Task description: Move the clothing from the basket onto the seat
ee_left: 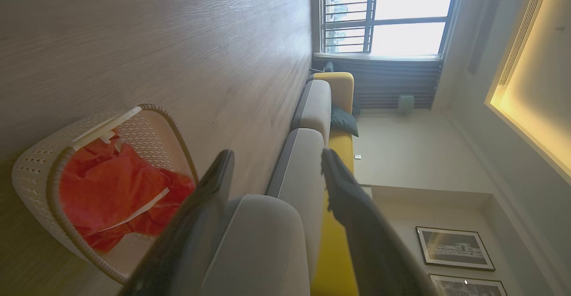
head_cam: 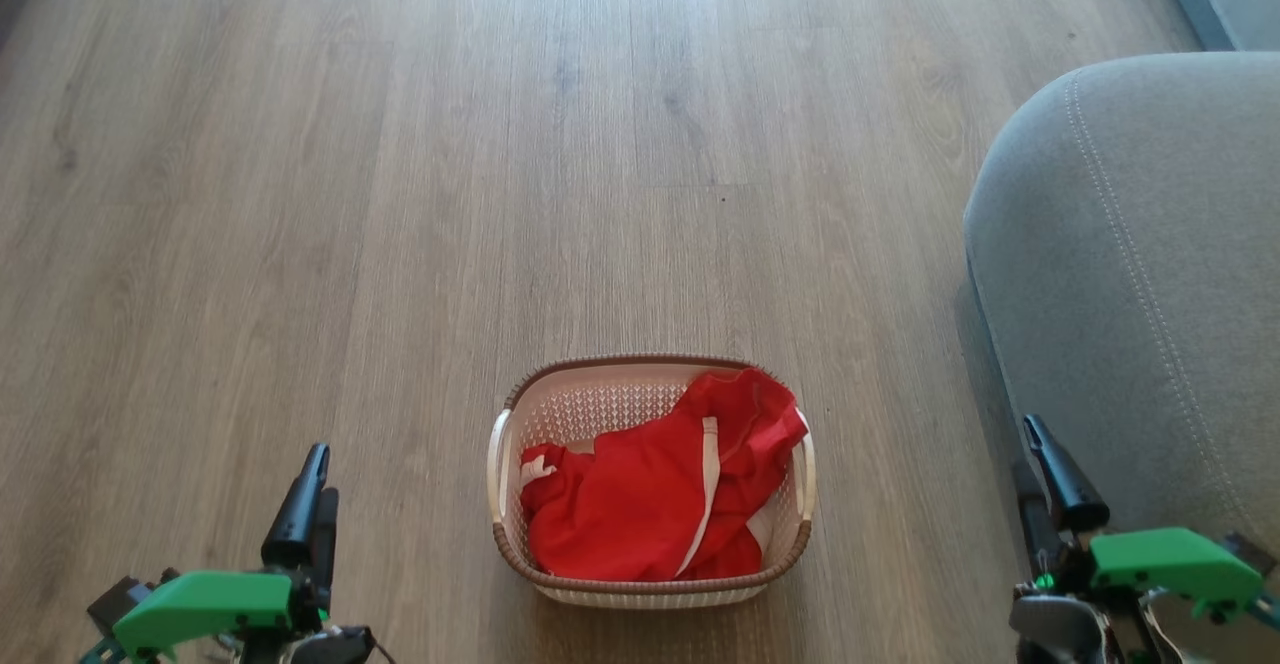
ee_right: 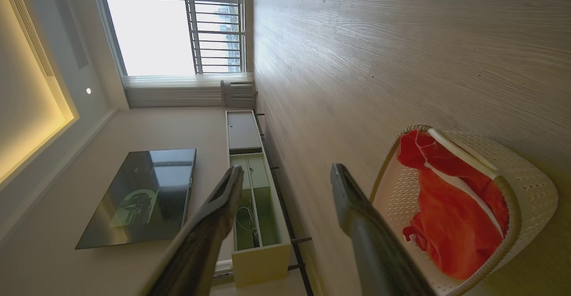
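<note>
Red clothing lies heaped in the cream basket at lower centre on the floor, with the grey sofa seat waiting at right. The left gripper and right gripper flank the basket, fingers apart and empty, seemingly poised to reach in.

No text, label, brand or number can be read anywhere. A greenish shape on the television screen is too blurred to read as writing.
</note>
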Motion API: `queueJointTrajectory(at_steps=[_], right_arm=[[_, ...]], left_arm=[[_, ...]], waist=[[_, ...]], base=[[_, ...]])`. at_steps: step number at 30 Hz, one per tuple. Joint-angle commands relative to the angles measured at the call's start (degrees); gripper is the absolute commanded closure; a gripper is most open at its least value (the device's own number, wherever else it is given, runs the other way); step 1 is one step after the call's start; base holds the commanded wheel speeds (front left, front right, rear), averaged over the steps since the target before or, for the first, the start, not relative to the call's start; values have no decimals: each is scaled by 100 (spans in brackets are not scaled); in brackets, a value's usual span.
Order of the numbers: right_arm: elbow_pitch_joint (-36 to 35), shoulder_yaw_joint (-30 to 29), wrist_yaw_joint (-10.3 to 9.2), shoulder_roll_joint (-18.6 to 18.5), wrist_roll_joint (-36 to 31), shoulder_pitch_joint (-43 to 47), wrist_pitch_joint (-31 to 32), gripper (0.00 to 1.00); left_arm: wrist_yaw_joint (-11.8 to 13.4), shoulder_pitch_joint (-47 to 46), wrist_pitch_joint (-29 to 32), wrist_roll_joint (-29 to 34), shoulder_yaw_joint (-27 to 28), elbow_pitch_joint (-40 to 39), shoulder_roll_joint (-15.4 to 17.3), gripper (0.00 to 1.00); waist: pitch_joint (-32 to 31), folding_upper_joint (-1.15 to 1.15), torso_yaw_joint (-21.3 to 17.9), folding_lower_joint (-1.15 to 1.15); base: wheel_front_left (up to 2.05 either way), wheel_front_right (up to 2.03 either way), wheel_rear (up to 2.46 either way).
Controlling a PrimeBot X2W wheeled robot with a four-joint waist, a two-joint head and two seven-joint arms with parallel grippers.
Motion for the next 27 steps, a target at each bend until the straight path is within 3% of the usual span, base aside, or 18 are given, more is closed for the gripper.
queueJointTrajectory(at_steps=[1,11,27], right_arm=[[-184,43,1,-149,-60,-374,-57,0],[-51,439,1,-372,-431,-673,-313,0],[137,921,1,-586,-1568,-1081,-584,0]], left_arm=[[-9,-321,-57,103,49,-168,36,0],[-14,-459,-224,865,53,-263,39,0],[-22,-637,-492,2514,-94,-341,52,0]], waist=[[1,0,0,0],[14,0,0,0],[31,0,-12,0]], base=[[0,0,0],[0,0,0],[0,0,0]])
